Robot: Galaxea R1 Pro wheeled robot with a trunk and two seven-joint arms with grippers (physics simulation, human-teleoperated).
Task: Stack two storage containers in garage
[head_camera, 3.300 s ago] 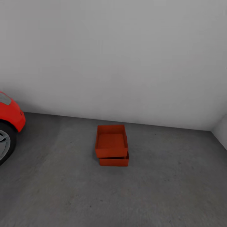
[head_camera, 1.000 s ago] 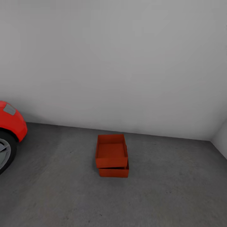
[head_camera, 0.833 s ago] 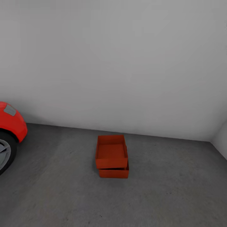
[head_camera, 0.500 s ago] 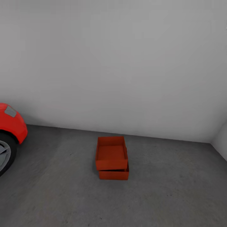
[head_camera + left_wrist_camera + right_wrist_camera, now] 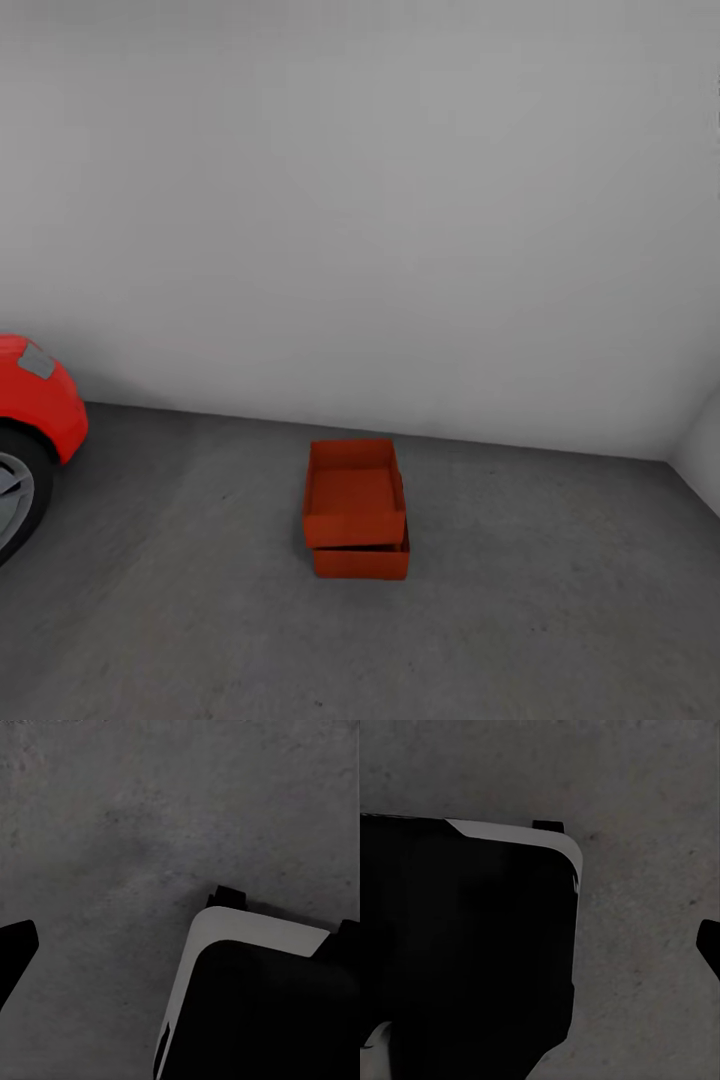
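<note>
Two orange-red storage containers sit stacked on the grey concrete garage floor (image 5: 560, 620): the upper container (image 5: 354, 495), open-topped, rests slightly askew on the lower container (image 5: 362, 562).

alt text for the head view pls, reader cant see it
Two orange-red rectangular storage containers sit stacked on the dark grey concrete floor near a plain white wall: the upper container rests slightly askew on the lower container. A red car's front corner and wheel show at the left edge.

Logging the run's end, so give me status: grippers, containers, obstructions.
Top container stacked on bottom container, slightly askew, on garage floor. Red car well left, apart. Both grippers open and empty.
</note>
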